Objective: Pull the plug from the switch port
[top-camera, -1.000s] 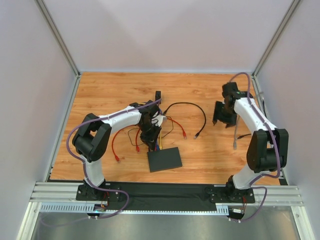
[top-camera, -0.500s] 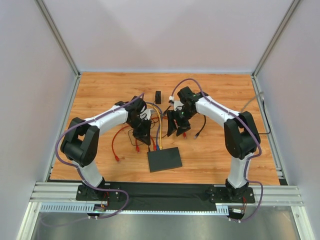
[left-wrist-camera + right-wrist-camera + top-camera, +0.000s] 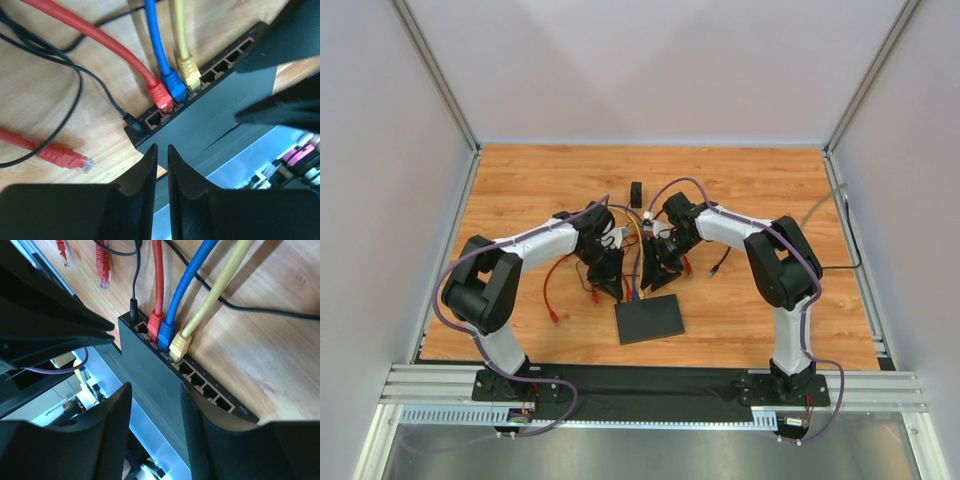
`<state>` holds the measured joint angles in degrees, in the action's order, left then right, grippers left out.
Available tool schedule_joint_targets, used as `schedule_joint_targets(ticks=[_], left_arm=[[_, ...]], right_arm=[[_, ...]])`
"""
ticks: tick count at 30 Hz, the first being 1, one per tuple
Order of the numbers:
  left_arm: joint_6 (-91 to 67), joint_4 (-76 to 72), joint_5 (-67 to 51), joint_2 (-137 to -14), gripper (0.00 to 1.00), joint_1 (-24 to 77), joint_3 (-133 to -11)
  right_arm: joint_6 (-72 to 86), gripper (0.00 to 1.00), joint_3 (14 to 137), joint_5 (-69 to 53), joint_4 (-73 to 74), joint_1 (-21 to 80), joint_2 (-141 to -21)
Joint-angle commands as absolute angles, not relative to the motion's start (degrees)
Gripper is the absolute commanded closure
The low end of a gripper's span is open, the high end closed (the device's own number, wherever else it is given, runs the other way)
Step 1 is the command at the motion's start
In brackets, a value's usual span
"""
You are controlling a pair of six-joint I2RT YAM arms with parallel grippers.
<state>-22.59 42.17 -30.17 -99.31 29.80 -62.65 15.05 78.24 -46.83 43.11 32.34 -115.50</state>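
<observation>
The flat black switch (image 3: 648, 319) lies at the near middle of the table. A red plug (image 3: 159, 95), a blue plug (image 3: 173, 86) and a yellow plug (image 3: 188, 70) sit side by side in its sockets, next to a black power plug (image 3: 131, 121). The right wrist view also shows the switch (image 3: 150, 375) with the red plug (image 3: 155, 326), blue plug (image 3: 166, 334) and yellow plug (image 3: 179, 346). My left gripper (image 3: 160, 147) is shut and empty above the switch's left end. My right gripper (image 3: 156, 390) is open and empty above the switch, behind the plugs.
A small black block (image 3: 636, 193) stands further back. Loose red cables (image 3: 550, 290) and a loose red plug (image 3: 67, 157) lie left of the switch. A loose black cable (image 3: 718, 268) lies to the right. The two grippers hover close together over the sockets.
My right arm has swung from the far right side to the middle and now hangs over the switch beside my left gripper. My left gripper has shifted slightly left and nearer.
</observation>
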Motion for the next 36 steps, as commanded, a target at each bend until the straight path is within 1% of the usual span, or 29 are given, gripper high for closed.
schedule_joint_targets(ticks=[1,4,21,27,32,36], left_arm=[[-20.8,43.3,-29.4,-98.0,0.79,31.9,-64.2],[-20.4,43.6,-29.6,-99.4,0.79,33.6,-65.5],[-18.5,47.1,-30.4,-106.2,0.79,35.1,-68.4],[-18.5,47.4,-29.9,-106.3,0.79,35.1,-68.8],[-18.4,47.6,-29.8,-106.5,0.79,35.1,-68.8],[-18.3,47.9,-29.6,-106.3,0.79,35.1,-68.7]], right_arm=[[16.3,0.57,77.7,-50.0,39.6,32.6,-117.0],[16.3,0.6,77.7,-49.5,39.6,32.6,-117.9],[17.6,0.59,76.5,-51.8,36.7,32.6,-122.6],[19.2,0.65,76.2,-54.1,34.7,32.6,-123.7],[19.2,0.67,75.9,-54.0,33.8,32.6,-124.0],[19.2,0.71,75.5,-54.4,33.2,32.6,-124.7]])
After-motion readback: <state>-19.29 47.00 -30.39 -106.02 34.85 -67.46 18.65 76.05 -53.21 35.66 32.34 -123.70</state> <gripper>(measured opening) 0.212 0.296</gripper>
